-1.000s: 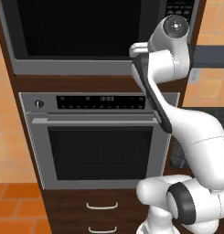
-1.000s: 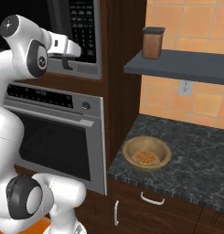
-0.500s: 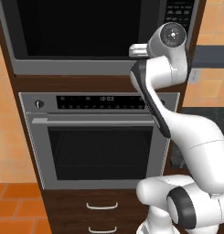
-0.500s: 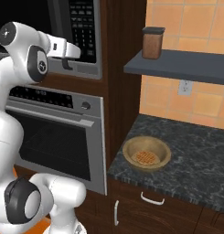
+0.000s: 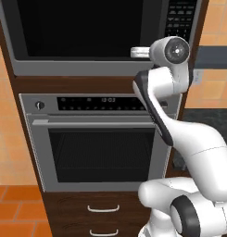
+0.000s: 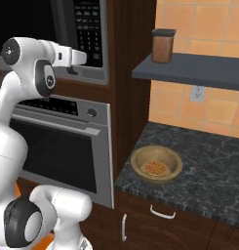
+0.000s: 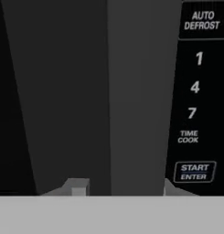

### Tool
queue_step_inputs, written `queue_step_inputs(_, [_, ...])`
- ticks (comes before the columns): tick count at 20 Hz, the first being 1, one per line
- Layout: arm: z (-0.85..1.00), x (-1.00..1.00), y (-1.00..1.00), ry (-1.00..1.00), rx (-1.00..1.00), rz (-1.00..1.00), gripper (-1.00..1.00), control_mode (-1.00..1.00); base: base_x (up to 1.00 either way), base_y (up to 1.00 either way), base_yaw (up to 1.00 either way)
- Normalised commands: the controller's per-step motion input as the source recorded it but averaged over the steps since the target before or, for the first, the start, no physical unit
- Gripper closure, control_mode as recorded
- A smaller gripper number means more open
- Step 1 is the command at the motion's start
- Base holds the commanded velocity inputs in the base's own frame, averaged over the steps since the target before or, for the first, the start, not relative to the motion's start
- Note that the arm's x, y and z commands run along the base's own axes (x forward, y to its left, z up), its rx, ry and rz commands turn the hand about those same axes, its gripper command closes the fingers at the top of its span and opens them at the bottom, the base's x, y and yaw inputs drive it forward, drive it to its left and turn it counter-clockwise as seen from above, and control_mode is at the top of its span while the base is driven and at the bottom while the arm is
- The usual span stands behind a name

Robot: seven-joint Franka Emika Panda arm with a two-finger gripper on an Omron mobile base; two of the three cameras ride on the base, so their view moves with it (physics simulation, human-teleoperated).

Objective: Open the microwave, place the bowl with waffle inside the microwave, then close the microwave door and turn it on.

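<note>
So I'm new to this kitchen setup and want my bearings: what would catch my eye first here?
Probably the white arm reaching up to the microwave, its gripper straddling the dark bar handle of the microwave door, right beside the keypad. Next, the bowl with waffle sitting alone on the dark stone counter to the right, with a steel oven below the microwave.

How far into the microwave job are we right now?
Nothing looks finished. The microwave door is shut, and the bowl with waffle sits on the counter right of the oven. In hand: the gripper is at the door's vertical handle, a fingertip on either side, beside the keypad. Left: open, load the bowl, close, start.
</note>
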Motion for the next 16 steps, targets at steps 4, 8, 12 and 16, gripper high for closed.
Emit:
queue_step_inputs(4, [-0.78,0.64,0.73,-0.13,0.0,0.11,1.0,-1.0,0.0,0.0,0.0])
queue_step_inputs(8, [-0.65,0.4,1.0,-0.1,0.0,0.14,1.0,-1.0,0.0,0.0,0.0])
queue_step_inputs(12, [-0.31,0.19,1.0,-0.01,0.0,0.15,1.0,-1.0,0.0,0.0,0.0])
queue_step_inputs(16, [-0.04,-0.01,1.0,0.11,-0.05,0.16,1.0,-1.0,0.0,0.0,0.0])
